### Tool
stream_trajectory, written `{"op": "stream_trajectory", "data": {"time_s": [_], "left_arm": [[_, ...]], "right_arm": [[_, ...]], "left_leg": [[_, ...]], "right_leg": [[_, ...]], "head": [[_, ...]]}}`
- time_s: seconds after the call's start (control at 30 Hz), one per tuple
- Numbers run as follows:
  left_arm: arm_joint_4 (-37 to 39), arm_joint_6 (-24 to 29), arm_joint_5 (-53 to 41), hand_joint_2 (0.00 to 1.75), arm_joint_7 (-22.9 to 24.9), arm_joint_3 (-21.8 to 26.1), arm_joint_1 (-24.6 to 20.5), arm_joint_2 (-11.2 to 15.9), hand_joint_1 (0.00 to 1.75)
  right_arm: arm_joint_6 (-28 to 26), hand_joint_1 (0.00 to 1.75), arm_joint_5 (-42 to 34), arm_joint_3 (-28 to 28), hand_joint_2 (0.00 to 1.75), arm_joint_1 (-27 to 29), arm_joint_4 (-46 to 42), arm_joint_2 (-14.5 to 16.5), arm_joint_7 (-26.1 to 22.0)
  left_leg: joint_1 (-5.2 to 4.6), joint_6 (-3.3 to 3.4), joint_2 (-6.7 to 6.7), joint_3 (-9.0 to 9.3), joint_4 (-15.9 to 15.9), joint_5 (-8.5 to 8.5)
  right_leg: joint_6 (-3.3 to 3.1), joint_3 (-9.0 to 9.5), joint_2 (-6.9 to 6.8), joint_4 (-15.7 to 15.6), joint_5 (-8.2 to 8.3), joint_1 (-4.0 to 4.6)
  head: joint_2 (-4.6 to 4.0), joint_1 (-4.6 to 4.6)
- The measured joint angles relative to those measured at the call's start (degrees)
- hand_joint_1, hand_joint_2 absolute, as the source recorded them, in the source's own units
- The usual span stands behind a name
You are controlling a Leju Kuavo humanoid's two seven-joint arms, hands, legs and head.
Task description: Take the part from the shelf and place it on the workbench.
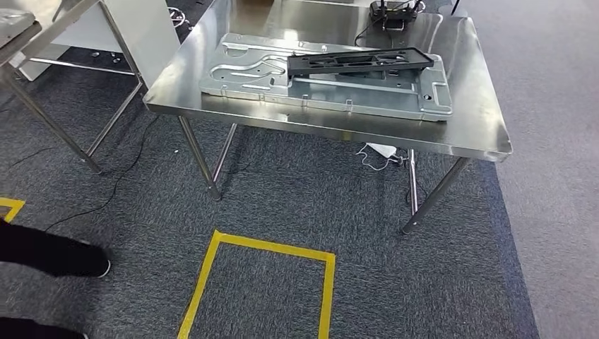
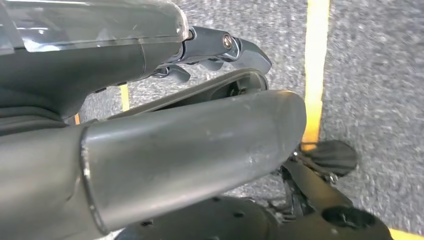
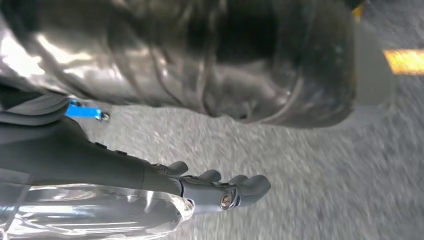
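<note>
A long black part (image 1: 357,61) lies flat across a silvery sheet-metal plate (image 1: 325,81) on the steel workbench (image 1: 466,134) ahead of me. In the left wrist view my left hand (image 2: 200,125) hangs over the grey carpet, thumb and fingers stretched out with nothing in them. My right hand (image 3: 200,187) hangs over the carpet too, its fingers held out straight and empty. Both hands are far below the bench top, away from the black part.
A yellow tape square (image 1: 265,282) marks the carpet in front of the bench. Another steel table (image 1: 42,42) and a white cabinet (image 1: 141,28) stand at the left. A black device (image 1: 392,10) with cables sits at the bench's back. A person's dark shoe (image 1: 56,254) is at lower left.
</note>
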Motion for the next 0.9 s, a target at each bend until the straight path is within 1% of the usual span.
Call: {"op": "stream_trajectory", "data": {"time_s": [0.03,0.07,0.1,0.13,0.17,0.2,0.23,0.27,0.3,0.33,0.37,0.4,0.43,0.47,0.5,0.53,0.57,0.6,0.63,0.67,0.7,0.73,0.77,0.8,0.83,0.87,0.9], "left_arm": [[0.0,0.0,0.0,0.00,0.0,0.0,-0.1,-0.1,0.00],[0.0,0.0,-0.1,0.00,0.0,0.0,-0.1,-0.1,0.00],[0.0,0.0,-0.2,0.00,-0.1,0.0,0.0,0.0,0.00],[0.0,0.0,-0.2,0.00,0.0,0.0,0.0,0.1,0.00],[0.0,0.0,-0.3,0.00,0.0,0.0,0.1,0.1,0.00],[0.0,0.0,-0.3,0.00,0.1,0.0,0.2,0.2,0.00],[0.0,0.0,-0.4,0.00,0.1,0.0,0.2,0.2,0.00],[0.0,0.0,-0.4,0.00,0.1,0.0,0.3,0.2,0.00],[0.0,0.0,-0.4,0.00,0.1,0.0,0.3,0.2,0.00],[0.0,0.0,-0.5,0.00,0.1,0.0,0.3,0.2,0.00],[0.0,0.0,-0.5,0.00,0.1,0.0,0.4,0.2,0.00],[0.0,0.0,-0.6,0.00,0.1,0.0,0.5,0.2,0.00],[0.0,0.0,-0.7,0.00,0.1,0.0,0.5,0.2,0.00],[0.0,0.0,-0.8,0.00,0.1,0.0,0.5,0.2,0.00],[0.0,0.0,-0.8,0.00,0.2,0.0,0.4,0.2,0.00],[0.0,0.0,-0.9,0.00,0.2,0.0,0.4,0.2,0.00],[0.0,0.0,-0.9,0.00,0.2,0.0,0.3,0.2,0.00],[0.0,0.0,-0.9,0.00,0.2,0.0,0.4,0.3,0.00],[0.0,0.0,-0.9,0.00,0.2,0.0,0.4,0.3,0.00],[0.0,0.0,-0.9,0.00,0.2,0.0,0.4,0.3,0.00],[0.0,0.0,-0.9,0.00,0.2,0.0,0.4,0.3,0.00],[0.0,0.1,-0.9,0.00,0.2,0.0,0.4,0.4,0.00],[0.0,0.1,-0.9,0.00,0.3,0.0,0.3,0.4,0.00],[0.0,0.1,-0.9,0.00,0.3,0.0,0.3,0.4,0.00],[0.0,0.1,-0.9,0.00,0.3,0.0,0.4,0.4,0.00],[0.0,0.2,-0.9,0.00,0.3,0.0,0.5,0.4,0.00],[0.0,0.2,-0.9,0.00,0.4,0.0,0.6,0.4,0.00]], "right_arm": [[0.8,0.00,0.0,-0.2,0.00,-0.1,0.3,0.0,0.7],[1.5,0.00,0.0,-0.4,0.00,-0.2,0.5,0.0,1.3],[2.3,0.00,0.0,-0.6,0.00,-0.3,0.8,0.1,1.8],[3.0,0.00,0.0,-0.7,0.00,-0.5,1.0,0.2,2.3],[3.6,0.00,0.0,-0.9,0.00,-0.6,1.2,0.3,2.8],[4.2,0.00,0.0,-1.1,0.00,-0.5,1.3,0.4,3.2],[4.7,0.00,0.0,-1.2,0.00,-0.5,1.4,0.3,3.5],[5.2,0.00,0.0,-1.3,0.00,-0.3,1.5,0.3,3.8],[5.8,0.00,0.0,-1.4,0.00,-0.2,1.6,0.3,4.1],[6.4,0.00,0.1,-1.5,0.00,-0.2,1.7,0.3,4.4],[7.1,0.00,0.1,-1.6,0.00,-0.3,1.8,0.3,4.6],[7.8,0.00,0.1,-1.6,0.00,-0.4,1.9,0.3,4.8],[8.5,0.00,0.2,-1.6,0.00,-0.5,1.9,0.3,5.0],[9.1,0.00,0.3,-1.7,0.00,-0.6,2.0,0.4,5.1],[9.6,0.00,0.4,-1.7,0.00,-0.7,2.0,0.4,5.1],[10.1,0.00,0.6,-1.7,0.00,-0.8,2.1,0.4,5.1],[10.5,0.00,0.8,-1.8,0.00,-0.9,2.1,0.4,5.1],[10.8,0.00,1.0,-1.8,0.00,-1.1,2.2,0.4,5.2],[11.0,0.00,1.2,-1.8,0.00,-1.2,2.2,0.4,5.2],[11.2,0.00,1.3,-1.8,0.00,-1.3,2.2,0.4,5.3],[11.4,0.00,1.4,-1.8,0.00,-1.3,2.2,0.4,5.4],[11.7,0.00,1.6,-1.8,0.00,-1.1,2.2,0.4,5.6],[11.9,0.00,1.8,-1.8,0.00,-1.1,2.2,0.4,5.8],[12.1,0.00,2.0,-1.8,0.00,-1.0,2.3,0.4,6.0],[12.3,0.00,2.1,-1.8,0.00,-1.0,2.3,0.4,6.1],[12.4,0.00,2.2,-1.8,0.00,-1.0,2.3,0.4,6.2],[12.6,0.00,2.3,-1.8,0.00,-0.9,2.3,0.4,6.3]], "left_leg": [[-0.07,-0.27,-0.48,-0.42,0.2,0.55],[-0.20,-0.63,-0.98,-0.82,0.2,1.11],[-0.19,-0.96,-1.39,-1.27,0.3,1.62],[-0.14,-1.24,-1.40,-1.75,0.6,1.41],[-0.07,-1.52,-0.98,-2.35,1.6,0.24],[0.12,-1.79,-0.25,-3.17,3.7,-1.90],[0.34,-2.14,0.64,-4.21,7.0,-4.69],[0.59,-2.55,1.24,-5.33,10.7,-7.11],[0.82,-2.96,1.60,-6.20,14.2,-8.55],[1.00,-3.30,1.82,-6.41,16.4,-8.69],[1.18,-3.55,2.04,-5.60,16.6,-7.75],[1.34,-3.69,2.39,-3.59,14.5,-6.32],[1.44,-3.69,3.32,-0.65,10.5,-5.25],[1.32,-3.46,4.42,2.18,6.5,-4.78],[1.11,-3.05,5.37,4.16,3.4,-4.68],[0.87,-2.55,6.08,5.12,1.6,-5.02],[0.62,-2.03,6.04,5.10,1.3,-5.15],[0.64,-1.51,5.63,4.83,1.1,-5.03],[0.78,-1.05,5.21,4.73,0.6,-4.84],[0.92,-0.55,4.74,4.59,0.4,-4.44],[1.07,-0.06,4.27,4.38,0.1,-4.00],[1.10,0.28,3.79,4.04,0.1,-3.60],[1.07,0.50,3.24,3.62,0.1,-3.31],[1.03,0.56,2.62,3.21,0.2,-3.05],[1.00,0.51,1.93,2.89,0.2,-2.84],[1.00,0.40,1.24,2.69,0.3,-2.69],[1.01,0.27,0.52,2.56,0.4,-2.57]], "right_leg": [[-0.28,2.61,0.63,-4.0,-1.69,0.16],[-0.41,3.97,0.51,-6.5,-2.70,0.28],[-0.48,3.95,-0.10,-7.2,-2.84,0.11],[-0.78,3.54,-0.71,-7.2,-2.45,0.00],[-1.18,3.17,-1.45,-7.3,-1.98,-0.15],[-1.50,2.77,-2.24,-7.4,-1.53,-0.29],[-1.73,2.36,-3.10,-7.4,-1.19,-0.22],[-1.79,1.91,-3.97,-7.2,-0.91,-0.16],[-1.70,1.40,-4.84,-7.0,-0.68,-0.11],[-1.61,0.84,-5.67,-6.7,-0.51,-0.10],[-1.51,0.30,-6.40,-6.3,-0.41,-0.12],[-1.39,-0.18,-7.05,-5.9,-0.40,-0.15],[-1.24,-0.50,-7.65,-5.4,-0.46,-0.15],[-0.99,-0.80,-8.16,-4.9,-0.56,-0.09],[-0.66,-0.95,-8.65,-4.6,-0.65,0.00],[-0.33,-0.99,-9.08,-4.3,-0.69,0.09],[0.02,-1.05,-9.51,-4.2,-0.66,0.13],[0.39,-0.96,-9.94,-4.2,-0.60,0.19],[0.81,-1.03,-9.40,-4.0,-0.87,0.12],[1.19,-1.42,-8.25,-3.1,-1.70,0.02],[1.51,-2.28,-6.73,-1.2,-3.23,-0.10],[1.73,-3.73,-5.02,1.9,-5.38,-0.32],[1.83,-5.45,-4.11,5.7,-7.47,-0.43],[1.92,-7.04,-3.73,9.2,-8.93,-0.53],[1.99,-7.96,-3.60,11.3,-9.30,-0.60],[2.02,-7.82,-3.53,11.2,-8.42,-0.68],[1.99,-6.68,-3.33,9.0,-6.59,-0.77]], "head": [[0.00,-0.01],[-0.01,0.01],[-0.01,0.00],[-0.01,-0.02],[-0.01,-0.04],[-0.01,-0.07],[-0.01,-0.10],[0.00,-0.10],[0.00,-0.11],[0.00,-0.11],[-0.01,-0.11],[-0.01,-0.11],[-0.01,-0.12],[-0.01,-0.11],[-0.01,-0.08],[-0.01,-0.06],[-0.01,-0.04],[-0.01,-0.02],[-0.01,-0.03],[-0.01,-0.01],[-0.01,-0.01],[0.00,0.00],[0.00,0.00],[0.00,-0.01],[0.00,-0.01],[-0.01,-0.02],[-0.01,-0.02]]}}
